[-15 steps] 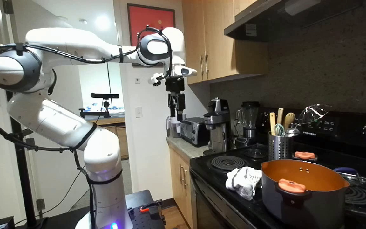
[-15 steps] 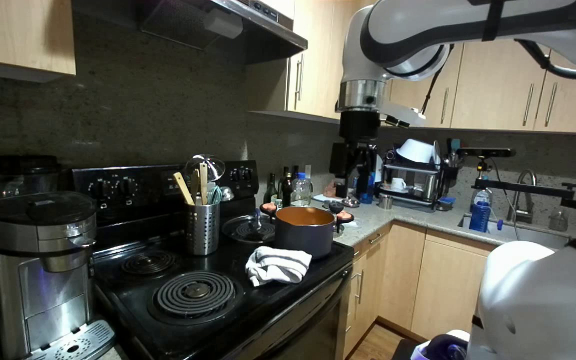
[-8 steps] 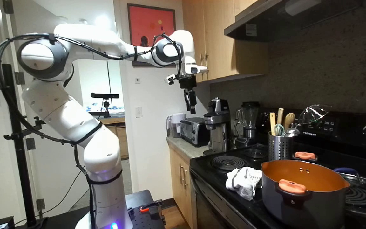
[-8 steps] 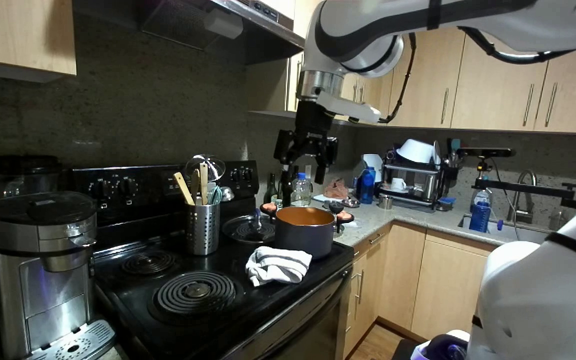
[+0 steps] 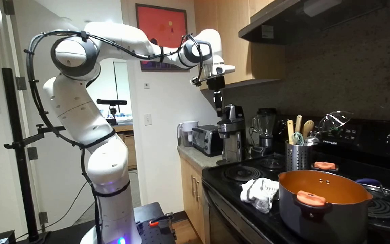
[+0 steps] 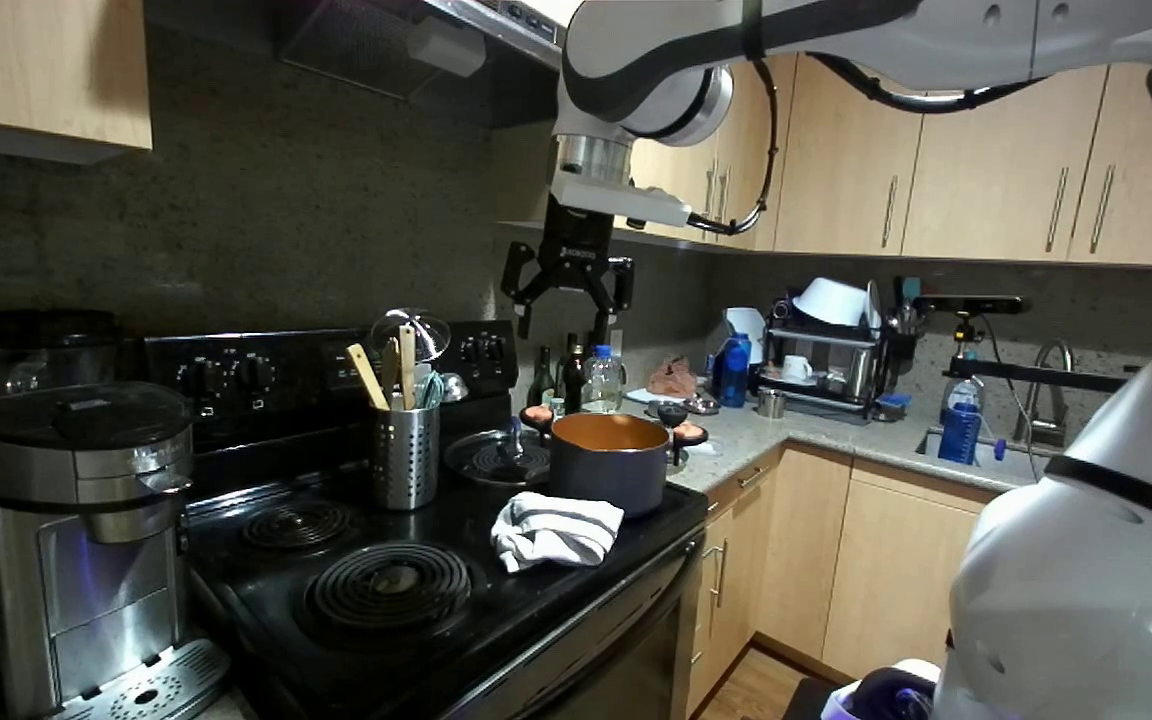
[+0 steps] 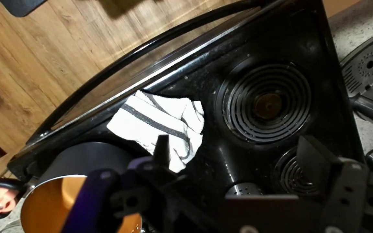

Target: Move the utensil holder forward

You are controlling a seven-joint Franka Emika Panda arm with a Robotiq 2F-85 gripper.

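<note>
The utensil holder is a silvery perforated metal cup [image 5: 296,157] with pale wooden handles and a whisk sticking out. It stands upright on the black stove in both exterior views [image 6: 406,460]. In the wrist view only a small part of its perforated wall [image 7: 244,188] shows, low between the fingers; the rest is hidden behind the gripper body. My gripper [image 6: 562,330] is open and empty, pointing down, well above the stove and apart from the holder. In the wrist view its fingertips [image 7: 235,145] are wide apart.
A big orange-lined pot [image 5: 322,220] and a striped white towel [image 6: 556,530] sit on the stove near the holder. A coffee machine [image 6: 86,560] and a blender [image 5: 265,132] stand beyond the stove's side. A range hood [image 5: 276,30] hangs above. A glass lid [image 6: 496,458] lies behind the pot.
The arm has extended towards the stove, moving right in an exterior view and left in an exterior view. The gripper has turned, its spread fingers now facing the camera. The utensil holder has not moved.
</note>
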